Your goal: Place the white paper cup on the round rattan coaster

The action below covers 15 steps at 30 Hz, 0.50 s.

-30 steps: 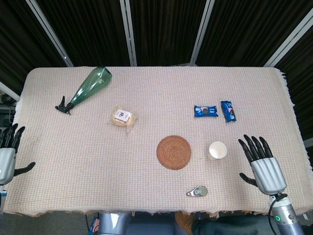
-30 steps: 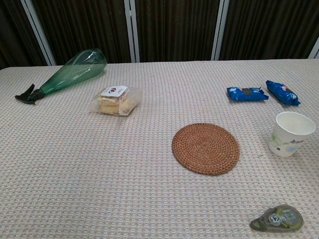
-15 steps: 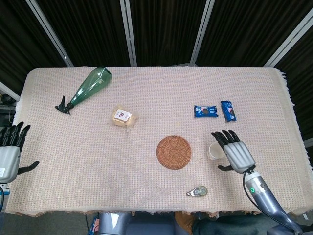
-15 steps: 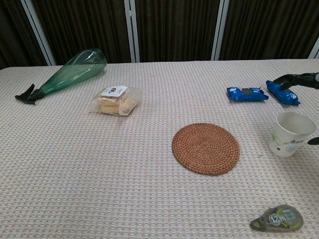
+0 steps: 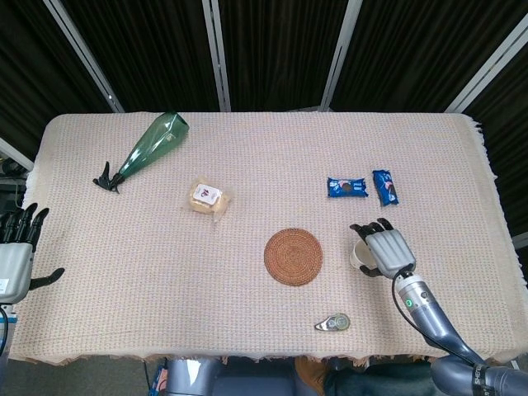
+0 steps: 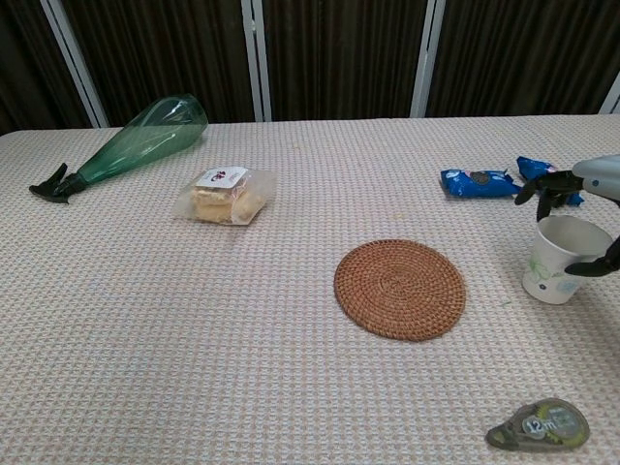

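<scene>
- The white paper cup (image 5: 360, 255) stands upright at the right of centre in the head view, on the worktop (image 5: 247, 157) with its beige woven cloth, just beside the right edge of the round brown rattan coaster (image 5: 293, 256) and apart from it.
- In the chest view the white paper cup (image 6: 562, 259) shows a faint printed pattern on its wall and an open mouth; the round rattan coaster (image 6: 399, 289) lies flat at the middle of that frame.
- The right hand (image 5: 386, 250) sits over the right side of the cup, fingers spread and curved around its rim and wall. In the chest view the right hand (image 6: 581, 208) enters from the right edge, dark fingertips above the rim and a thumb beside the wall; whether they touch the cup cannot be told.
- The left hand (image 5: 16, 252) is at the lower left edge of the head view, over the worktop's left edge, fingers straight and apart, holding nothing.
- A green plastic bottle (image 5: 151, 146) lies on its side at upper left.
- A small clear-wrapped snack packet (image 5: 206, 197) lies left of centre.
- Two blue snack wrappers (image 5: 364, 187) lie side by side above the cup.
- A grey-green correction tape dispenser (image 5: 332, 322) rests near the lower edge, below the coaster and cup.
</scene>
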Available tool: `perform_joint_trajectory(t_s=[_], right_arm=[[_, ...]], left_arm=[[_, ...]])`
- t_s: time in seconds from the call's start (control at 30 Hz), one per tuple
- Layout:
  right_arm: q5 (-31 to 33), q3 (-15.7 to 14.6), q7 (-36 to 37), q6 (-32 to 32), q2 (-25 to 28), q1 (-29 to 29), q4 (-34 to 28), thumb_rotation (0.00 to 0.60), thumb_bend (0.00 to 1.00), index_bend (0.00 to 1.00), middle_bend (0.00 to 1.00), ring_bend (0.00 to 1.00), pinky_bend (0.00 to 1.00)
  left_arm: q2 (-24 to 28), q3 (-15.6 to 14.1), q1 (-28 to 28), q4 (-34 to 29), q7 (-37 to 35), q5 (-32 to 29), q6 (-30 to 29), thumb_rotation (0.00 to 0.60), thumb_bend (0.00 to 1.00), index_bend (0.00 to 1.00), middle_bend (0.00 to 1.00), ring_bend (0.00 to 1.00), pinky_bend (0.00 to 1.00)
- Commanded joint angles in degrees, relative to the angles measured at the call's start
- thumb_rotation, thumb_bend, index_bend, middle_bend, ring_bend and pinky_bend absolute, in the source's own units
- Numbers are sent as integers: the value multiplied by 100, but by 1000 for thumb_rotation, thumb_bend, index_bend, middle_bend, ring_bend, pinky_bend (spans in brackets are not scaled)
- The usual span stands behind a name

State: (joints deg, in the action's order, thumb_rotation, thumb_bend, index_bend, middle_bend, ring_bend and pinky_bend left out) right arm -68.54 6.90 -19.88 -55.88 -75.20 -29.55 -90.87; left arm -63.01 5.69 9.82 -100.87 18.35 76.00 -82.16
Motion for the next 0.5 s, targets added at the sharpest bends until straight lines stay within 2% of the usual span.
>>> perform_joint_trajectory(t_s=[0.03, 0.27, 0.5], right_arm=[[60, -10, 11, 23, -1, -6, 19, 600, 189, 266, 359, 297, 227], [-84, -23, 124, -75, 51, 6, -42, 600, 193, 283, 370, 307, 230], [-480, 71, 143, -275, 217, -85, -486, 600, 192, 281, 371, 307, 230]], left_arm=[[-9, -1, 6, -8, 31, -9, 7, 600, 0, 0, 0, 0, 0], [-31, -19, 4, -33, 93, 4, -2, 600, 0, 0, 0, 0, 0], [-18, -6, 5, -54, 77, -19, 2, 600, 0, 0, 0, 0, 0]])
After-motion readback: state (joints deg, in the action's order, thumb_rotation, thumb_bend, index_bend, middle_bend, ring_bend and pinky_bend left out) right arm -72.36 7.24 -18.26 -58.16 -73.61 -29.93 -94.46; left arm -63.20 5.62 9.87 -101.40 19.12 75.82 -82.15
